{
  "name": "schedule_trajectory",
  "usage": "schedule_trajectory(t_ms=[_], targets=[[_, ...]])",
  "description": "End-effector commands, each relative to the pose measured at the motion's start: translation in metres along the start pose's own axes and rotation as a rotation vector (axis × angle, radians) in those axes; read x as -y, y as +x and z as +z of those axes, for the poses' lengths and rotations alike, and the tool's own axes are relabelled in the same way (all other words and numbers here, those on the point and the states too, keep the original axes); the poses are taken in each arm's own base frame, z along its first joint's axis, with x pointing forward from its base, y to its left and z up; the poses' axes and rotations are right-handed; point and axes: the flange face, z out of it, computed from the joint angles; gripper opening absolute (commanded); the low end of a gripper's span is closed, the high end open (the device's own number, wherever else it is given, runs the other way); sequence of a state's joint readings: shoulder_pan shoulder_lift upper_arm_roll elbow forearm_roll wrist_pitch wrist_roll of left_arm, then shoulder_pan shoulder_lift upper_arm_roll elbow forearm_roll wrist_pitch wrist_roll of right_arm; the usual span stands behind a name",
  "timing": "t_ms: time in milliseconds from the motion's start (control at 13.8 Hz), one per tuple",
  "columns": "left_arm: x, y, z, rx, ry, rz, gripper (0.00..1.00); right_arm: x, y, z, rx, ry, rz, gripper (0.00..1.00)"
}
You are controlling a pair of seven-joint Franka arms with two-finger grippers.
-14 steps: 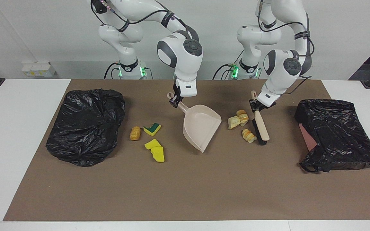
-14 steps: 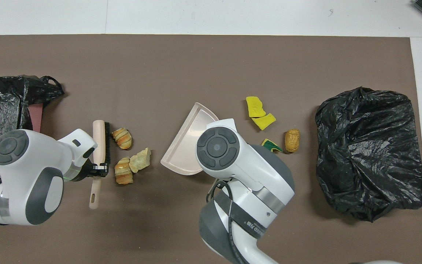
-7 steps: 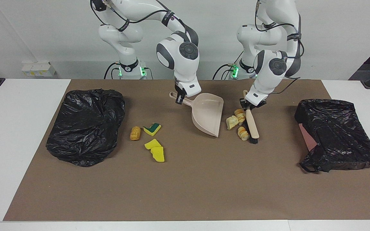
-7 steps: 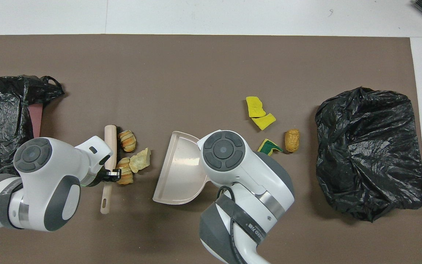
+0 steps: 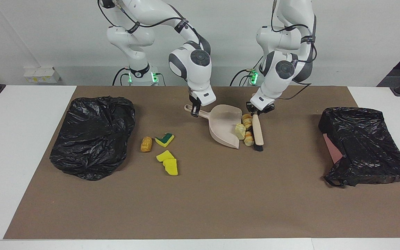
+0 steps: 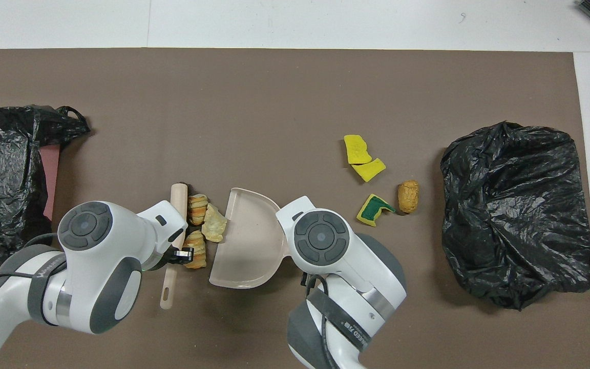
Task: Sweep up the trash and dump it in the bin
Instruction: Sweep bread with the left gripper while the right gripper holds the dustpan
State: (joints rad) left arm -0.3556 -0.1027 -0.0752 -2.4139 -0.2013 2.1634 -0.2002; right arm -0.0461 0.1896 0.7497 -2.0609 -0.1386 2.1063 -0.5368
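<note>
Brush (image 5: 257, 133) and dustpan (image 5: 225, 125) closing in on three bread chunks

Going by the overhead clock: my left pincer (image 5: 258, 111) is pinching the smooth beige handle of the brush, black bristles down on the matte brown mat (image 5: 200, 201). My right pincer (image 5: 194, 111) is clamped on the stubby handle of the glossy beige scoop-shaped dustpan. Both wrists are bent over, fingers pointing down. Three flaky, ridged tan-and-orange bread chunks (image 5: 247, 121) sit squeezed between the bristles and the pan's open lip, at the pan's nine o'clock. Out at its two o'clock lie the other bits of trash: a rounded tan lump (image 5: 146, 143), a green-faced sponge wedge (image 5: 164, 139) and two plain yellow wedges (image 5: 168, 162). Crinkled, shiny black bags slump at three o'clock (image 5: 94, 137) and nine o'clock (image 5: 363, 146) on the brown mat.
</note>
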Motion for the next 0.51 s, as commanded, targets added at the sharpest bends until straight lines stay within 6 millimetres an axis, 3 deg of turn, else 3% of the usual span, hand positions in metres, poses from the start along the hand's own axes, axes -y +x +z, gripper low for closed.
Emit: schedule_trajectory(t_ms=[0, 218, 436], targets=[[-0.029, -0.022, 0.005, 0.052, -0.040, 0.020, 0.00, 0.003, -0.009, 0.003, 0.006, -0.013, 0.020, 0.00], [-0.066, -0.037, 0.004, 0.091, -0.110, 0.030, 0.00, 0.004, -0.009, 0.003, 0.005, -0.012, 0.064, 0.00], [-0.070, -0.027, -0.025, 0.043, -0.136, -0.011, 0.00, 0.003, -0.007, 0.002, 0.001, -0.011, 0.065, 0.00]])
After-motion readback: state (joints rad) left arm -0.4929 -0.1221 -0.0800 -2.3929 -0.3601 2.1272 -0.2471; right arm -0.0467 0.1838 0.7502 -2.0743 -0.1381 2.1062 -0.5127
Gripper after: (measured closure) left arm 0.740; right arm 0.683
